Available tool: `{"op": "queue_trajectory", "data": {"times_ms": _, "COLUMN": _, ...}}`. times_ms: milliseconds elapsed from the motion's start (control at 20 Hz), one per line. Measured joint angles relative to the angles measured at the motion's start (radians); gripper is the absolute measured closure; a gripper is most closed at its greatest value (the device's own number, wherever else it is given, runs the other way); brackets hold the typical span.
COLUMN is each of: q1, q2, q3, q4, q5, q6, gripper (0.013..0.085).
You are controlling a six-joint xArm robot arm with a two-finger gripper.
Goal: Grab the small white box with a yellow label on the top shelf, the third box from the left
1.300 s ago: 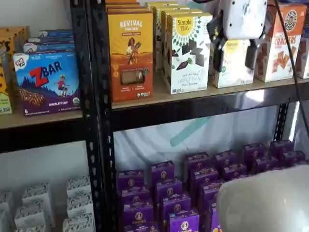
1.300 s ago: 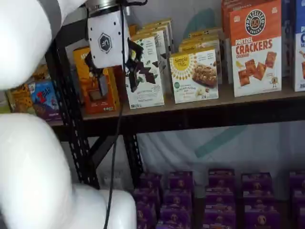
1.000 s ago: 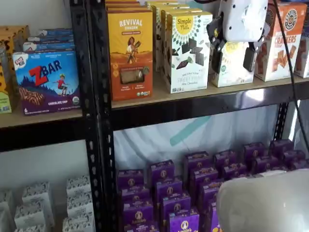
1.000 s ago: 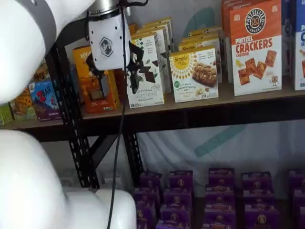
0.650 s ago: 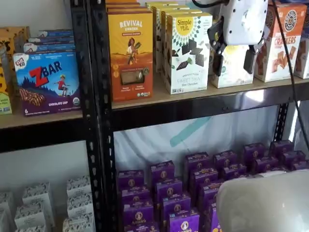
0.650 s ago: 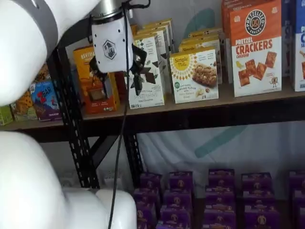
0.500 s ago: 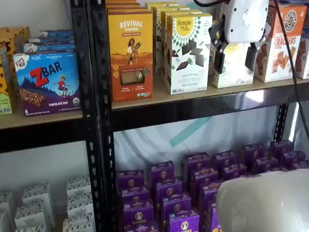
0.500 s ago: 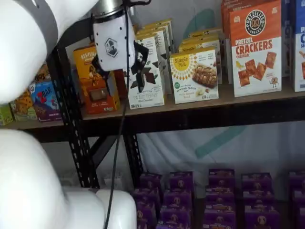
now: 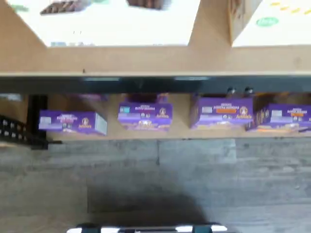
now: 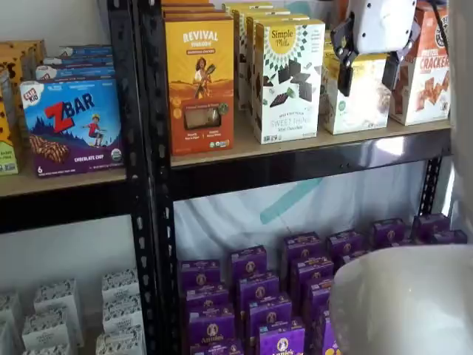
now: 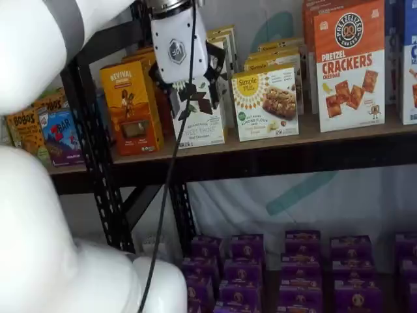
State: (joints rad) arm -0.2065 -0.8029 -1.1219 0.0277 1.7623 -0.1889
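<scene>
Hanging open-fingered left of the small white box (image 10: 362, 100) — the hand (image 10: 367, 72) empty, above the top shelf (image 10: 310, 144) edge

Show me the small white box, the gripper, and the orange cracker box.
small white box (image 11: 266, 103), in a shelf view, on its front face.
gripper (image 10: 368, 69), in a shelf view, midway between the black fingers.
orange cracker box (image 11: 349, 65), in a shelf view, on its front face.
</scene>
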Motion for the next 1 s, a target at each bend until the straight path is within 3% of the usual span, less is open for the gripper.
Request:
{"op": "queue_trajectory", "data": {"times_ms": 300, "q1": -0.063, "q2": 0.064, "q3": -0.051, "q4": 0.014, "q5": -0.042, "q6": -0.060, "gripper": 0.0130}}
{"op": "queue_trajectory", "data": {"times_ms": 750, "q1": -0.110, "q2": 0.155, "q3": -0.104, "q4": 0.014, "q5": -0.094, "q6": -0.107, "gripper": 0.0130}}
{"op": "queue_trajectory", "data": {"times_ms": 1000, "q1": -0.135, "q2": 0.212, "q3": -0.141, "q4": 0.038, "q5": -0.110, "q6": -0.130, "gripper": 0.0130}}
